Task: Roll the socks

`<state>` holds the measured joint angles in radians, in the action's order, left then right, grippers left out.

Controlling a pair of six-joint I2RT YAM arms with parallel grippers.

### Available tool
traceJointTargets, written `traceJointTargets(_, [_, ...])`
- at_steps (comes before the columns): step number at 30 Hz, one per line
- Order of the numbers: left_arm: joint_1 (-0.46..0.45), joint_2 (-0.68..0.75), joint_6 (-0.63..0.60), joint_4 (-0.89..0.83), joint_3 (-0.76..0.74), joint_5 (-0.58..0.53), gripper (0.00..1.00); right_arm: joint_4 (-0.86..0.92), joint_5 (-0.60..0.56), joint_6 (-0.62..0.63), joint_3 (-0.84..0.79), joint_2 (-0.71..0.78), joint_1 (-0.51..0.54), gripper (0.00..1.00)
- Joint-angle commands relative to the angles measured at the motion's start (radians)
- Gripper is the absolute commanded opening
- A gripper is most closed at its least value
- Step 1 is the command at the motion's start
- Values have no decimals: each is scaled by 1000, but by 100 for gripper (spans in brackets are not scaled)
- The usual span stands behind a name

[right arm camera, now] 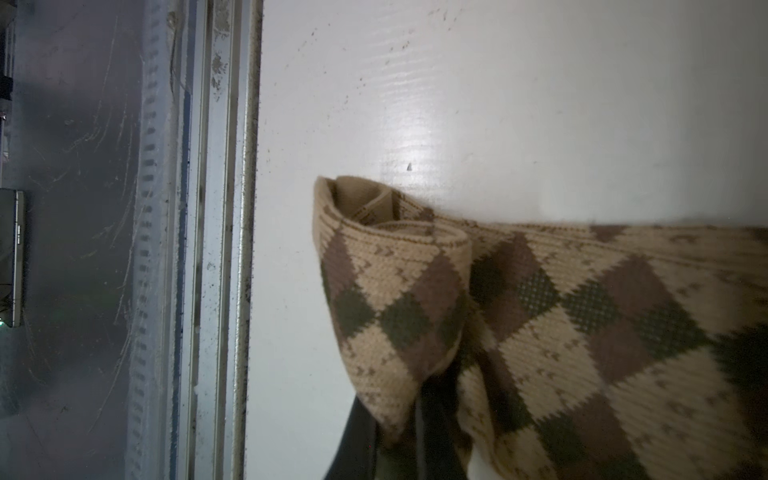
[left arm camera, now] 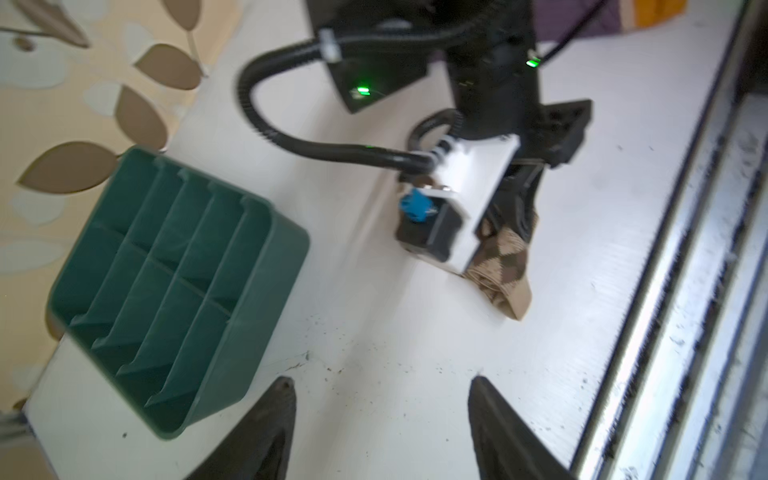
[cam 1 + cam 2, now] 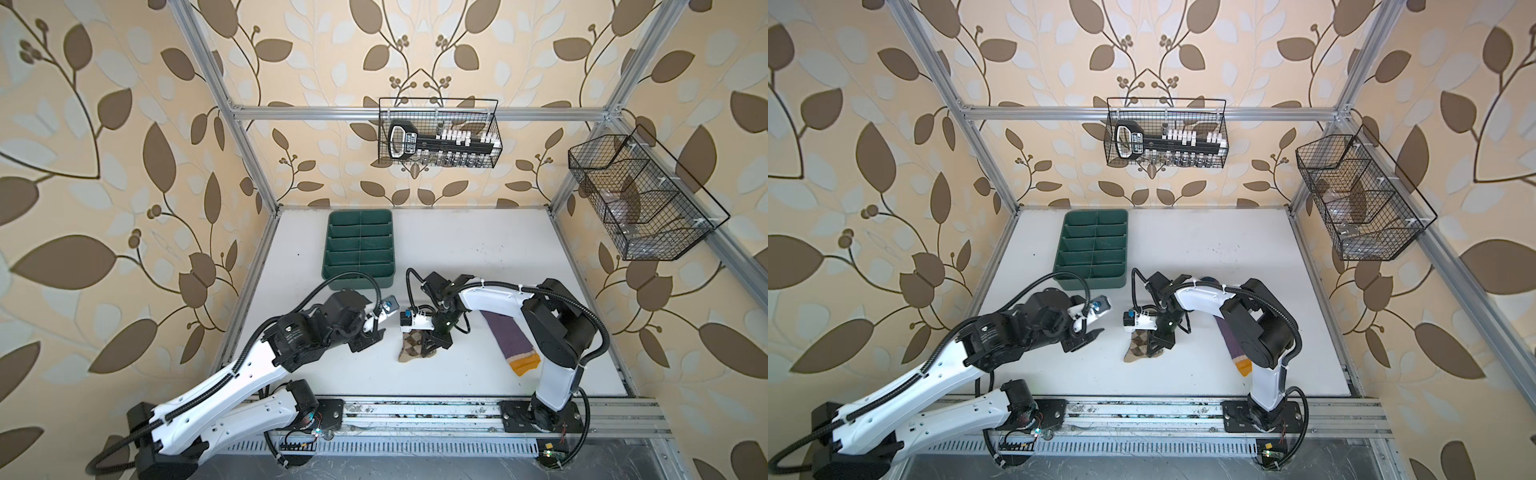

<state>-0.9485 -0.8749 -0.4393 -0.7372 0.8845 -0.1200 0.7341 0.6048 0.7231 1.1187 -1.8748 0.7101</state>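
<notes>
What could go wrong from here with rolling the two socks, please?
1. Only the right hand pinches the argyle sock; the left hand is open and apart, so the loose fold may spring undone.
2. The purple sock lies partly under the right arm, which might drag it.

1. Argyle sock [image 1: 540,332]: tan knit with brown and dark green diamonds, doubled over on itself; the open cuff end shows its plain inner side.
2. Right gripper [image 1: 399,419]: dark fingers [image 1: 361,440] show beneath the fold, closed on the fabric.
3. White tabletop [image 1: 498,104]: glossy, speckled with dark grit.
4. Aluminium rail [image 1: 216,249]: borders the tabletop edge; a scratched grey surface [image 1: 75,208] lies beyond.
</notes>
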Motion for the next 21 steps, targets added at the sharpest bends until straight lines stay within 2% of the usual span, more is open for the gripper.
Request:
traceJointTargets(1, [-153, -67, -92, 18, -20, -152, 69, 61, -137, 33, -12, -86, -18, 0])
traceJointTargets(4, [-254, -197, -109, 80, -44, -209, 69, 73, -143, 39, -1, -105, -17, 0])
traceJointTargets(8, [-318, -346, -128, 220, -81, -201, 69, 73, -143, 42, -2, -105, -19, 0])
traceJointTargets(14, [-323, -504, -141, 419, -117, -200, 71, 70, -140, 45, -9, -100, -20, 0])
traceJointTargets(17, [-319, -600, -170, 500, -139, -247, 71, 69, -140, 45, -11, -99, -19, 0])
traceJointTargets(21, [-288, -675, -154, 527, -130, -237, 58, 64, -137, 45, -15, -88, -20, 1])
